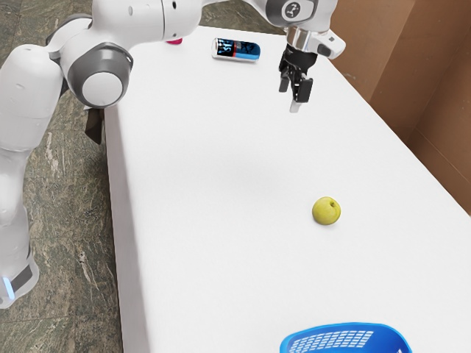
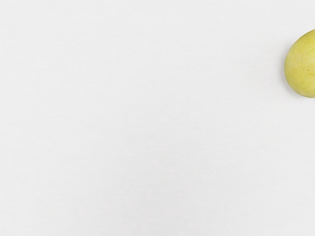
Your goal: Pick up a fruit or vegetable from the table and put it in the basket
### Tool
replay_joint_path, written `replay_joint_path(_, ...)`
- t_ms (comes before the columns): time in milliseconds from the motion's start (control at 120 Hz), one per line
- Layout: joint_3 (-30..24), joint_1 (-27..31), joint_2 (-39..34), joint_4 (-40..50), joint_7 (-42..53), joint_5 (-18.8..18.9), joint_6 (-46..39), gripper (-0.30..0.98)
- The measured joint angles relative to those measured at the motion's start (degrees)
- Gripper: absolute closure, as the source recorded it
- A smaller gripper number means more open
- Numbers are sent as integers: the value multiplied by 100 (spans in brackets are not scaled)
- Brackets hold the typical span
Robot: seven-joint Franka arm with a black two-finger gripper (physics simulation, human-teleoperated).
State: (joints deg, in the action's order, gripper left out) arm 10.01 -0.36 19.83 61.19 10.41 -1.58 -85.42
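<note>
High over the far part of the white table, my gripper (image 1: 291,95) hangs open with nothing between its fingers. A round yellow-green fruit, apple-like (image 1: 326,210), rests on the table well apart from the gripper, toward the exterior view's bottom. The wrist view has part of the same fruit (image 2: 301,66) cut off at the picture's edge, with white tabletop around it. A blue basket (image 1: 383,337) with a white-looking lattice wall is partly visible at the exterior view's bottom edge, beyond the fruit from the gripper.
A blue and black can (image 1: 236,50) lies on its side near the table's far edge. Close to it is a small pink-red thing (image 1: 174,42), partly behind the arm. Brown panels (image 1: 423,81) stand along the table's side at the exterior view's right.
</note>
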Motion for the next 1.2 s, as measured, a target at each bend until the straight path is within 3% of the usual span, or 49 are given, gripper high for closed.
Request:
replay_joint_path(358, -56, 13, -51, 8, 5, 4, -2, 0)
replay_joint_path(675, -1048, -50, 172, 83, -8, 52, -131, 0)
replay_joint_path(817, -1177, -437, 307, 94, -13, 65, -236, 0)
replay_joint_path(1017, -1623, -756, -242, 1112, -7, 348, -452, 0)
replay_joint_path(1200, -1599, -738, -350, 1472, -6, 477, -780, 0)
